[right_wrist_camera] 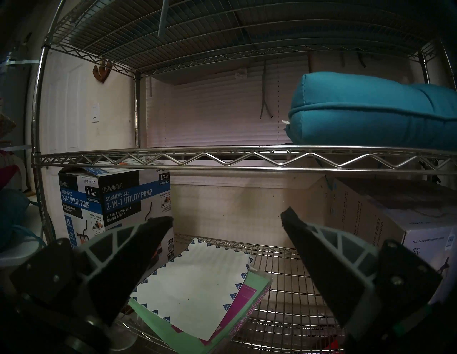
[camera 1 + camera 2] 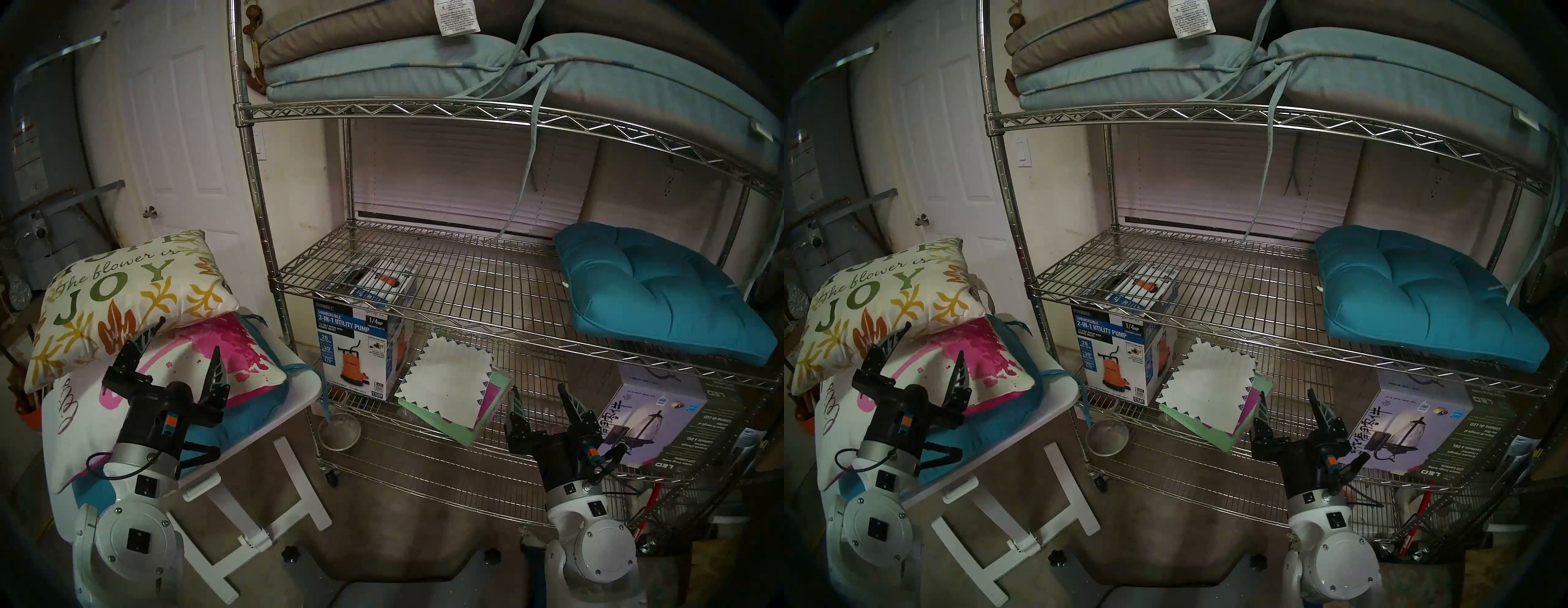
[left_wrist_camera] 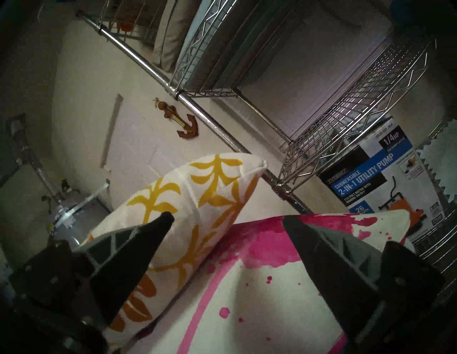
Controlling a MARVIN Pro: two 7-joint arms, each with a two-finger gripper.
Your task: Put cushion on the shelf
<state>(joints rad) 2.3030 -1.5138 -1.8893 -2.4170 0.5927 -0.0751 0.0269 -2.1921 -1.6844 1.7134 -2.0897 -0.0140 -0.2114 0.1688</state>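
Right now the left gripper (image 2: 186,339) hovers over the pile on the small white folding table (image 2: 297,392), its fingers spread wide and empty. One fingertip lies over the edge of the "JOY" leaf-print pillow (image 2: 127,297); the other is above the pink-splashed white pillow (image 2: 237,361) beneath it. Whether either tip touches fabric cannot be told. A teal cushion (image 2: 212,433) lies under both pillows at the bottom of the stack.

To the right, the right gripper (image 2: 539,395) is also wide apart and holds nothing, aimed at the chrome wire shelf (image 2: 424,111) just below its middle tier. That tier carries a tufted teal seat cushion (image 2: 662,288) at its right end. Underneath stand a utility pump box (image 2: 360,339), a zigzag-edged white envelope on coloured papers (image 2: 445,382) and an LED lantern box (image 2: 653,416). Folded pale-blue and tan cushions (image 2: 382,72) fill the top tier.
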